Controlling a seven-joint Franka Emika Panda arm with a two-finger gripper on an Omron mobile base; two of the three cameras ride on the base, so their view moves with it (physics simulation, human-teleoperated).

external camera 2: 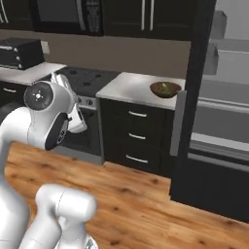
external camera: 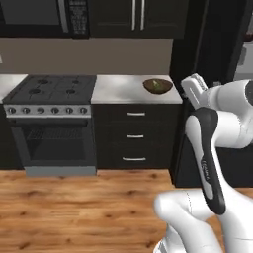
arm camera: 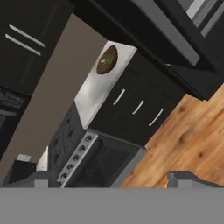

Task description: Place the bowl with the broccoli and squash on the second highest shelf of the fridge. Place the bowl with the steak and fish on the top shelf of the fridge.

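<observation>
The bowl [external camera: 158,86] with green contents sits at the worktop's [external camera: 118,89] far right corner beside the fridge [external camera 2: 194,97], well ahead of the released, empty gripper [arm camera: 109,183].

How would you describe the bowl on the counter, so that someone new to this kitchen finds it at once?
Start at the black stove and look at the light grey counter beside it, above three dark drawers. Near the counter's far end, next to the tall black fridge, sits a round dark brown bowl with green food in it. Nothing else stands on that counter.
</observation>
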